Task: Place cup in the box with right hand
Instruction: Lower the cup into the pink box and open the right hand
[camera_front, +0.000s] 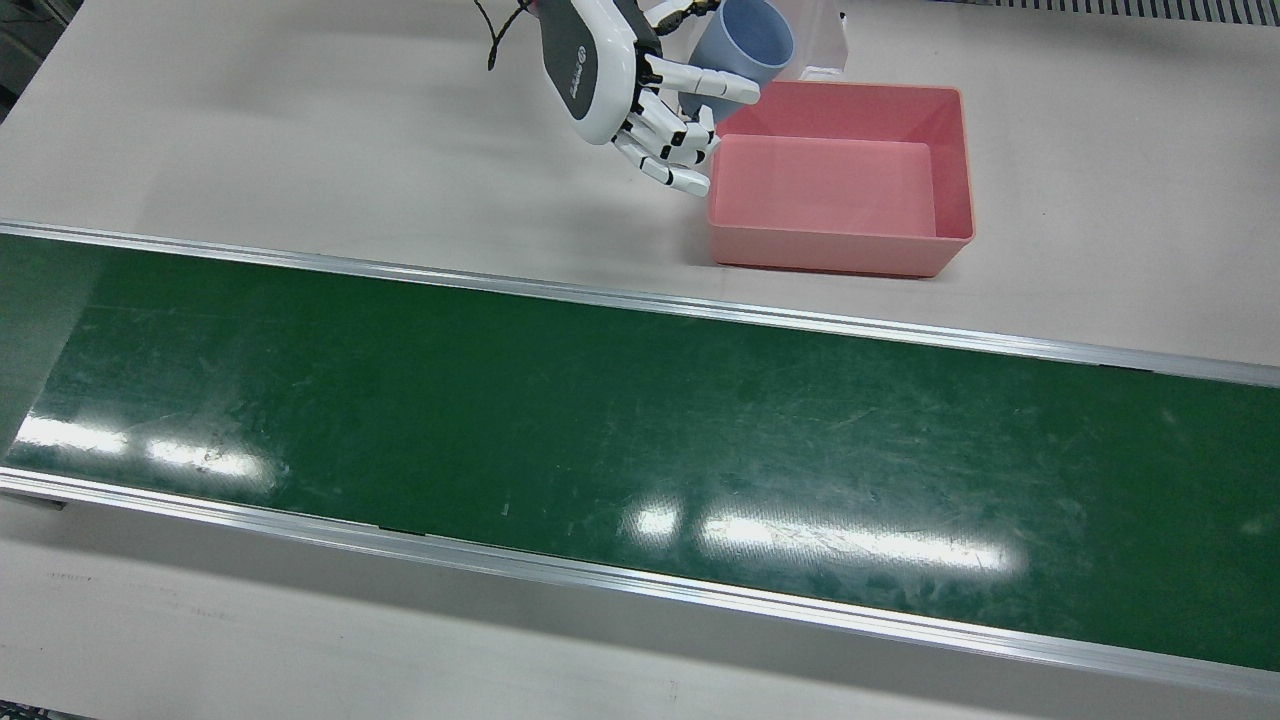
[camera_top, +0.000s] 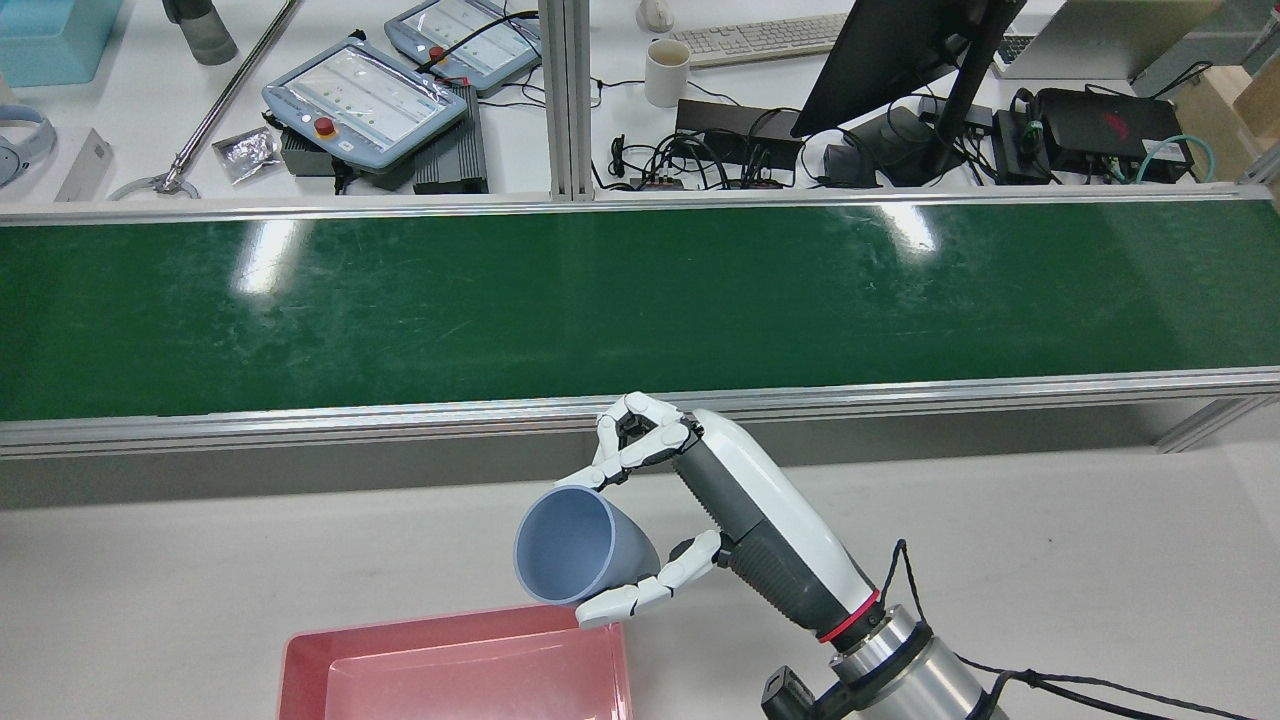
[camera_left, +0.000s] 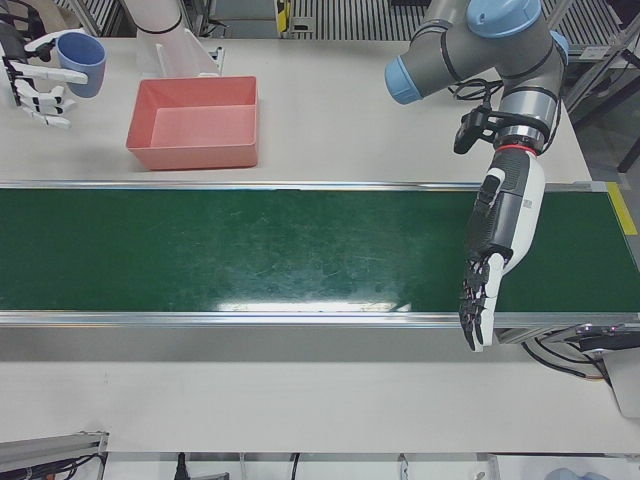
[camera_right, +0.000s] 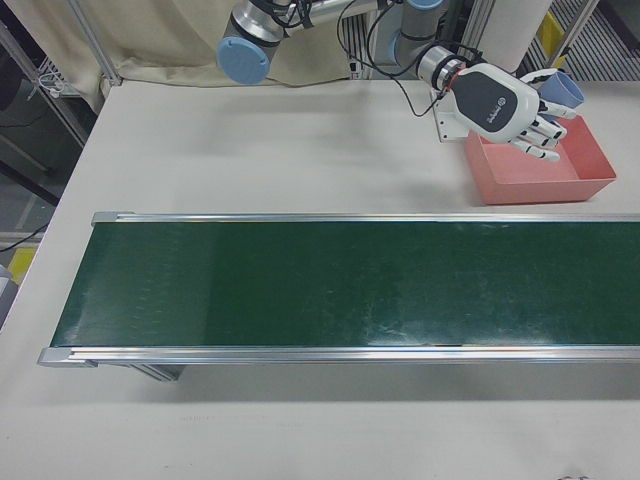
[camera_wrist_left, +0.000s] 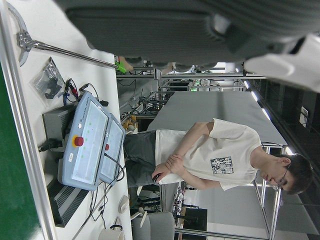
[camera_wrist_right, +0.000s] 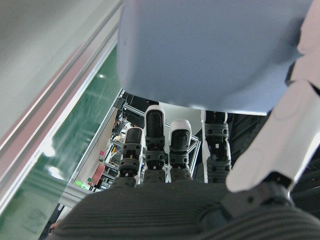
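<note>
My right hand (camera_top: 680, 520) is shut on a pale blue cup (camera_top: 578, 548), held tilted on its side in the air, mouth toward the rear camera, just beside the near corner of the pink box (camera_top: 300, 680). In the front view the hand (camera_front: 640, 95) holds the cup (camera_front: 745, 45) at the box's (camera_front: 950, 170) far left corner. The box is empty. The cup (camera_wrist_right: 210, 50) fills the top of the right hand view. My left hand (camera_left: 485, 285) hangs open over the conveyor belt's right end, far from the box (camera_left: 140, 140).
The green conveyor belt (camera_front: 640, 430) runs across the table in front of the box, with metal rails on both edges. A white pedestal (camera_left: 175, 45) stands behind the box. Desks with pendants and monitors lie beyond the belt (camera_top: 640, 300).
</note>
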